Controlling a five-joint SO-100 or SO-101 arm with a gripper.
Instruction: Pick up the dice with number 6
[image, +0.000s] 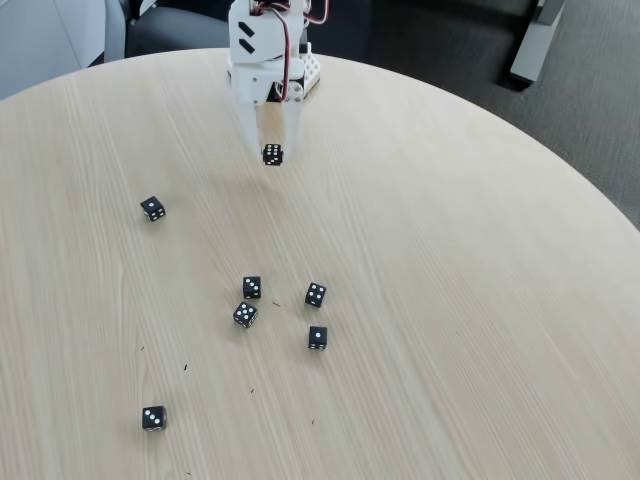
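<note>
In the fixed view the arm (268, 45) is cut off by the top edge, so only its lower part shows above the gripper (272, 152). The die (272, 154) between the fingertips is partly covered by them; its pips are too small to count with certainty, and its top face is hidden. The round table (450, 300) runs out past the left, right and bottom edges. Below the gripper, the cluster of four dice (251, 287) shows faces too small to read surely. A chair (175, 25) beyond the table, up and left of the gripper, is cut by the top edge.
</note>
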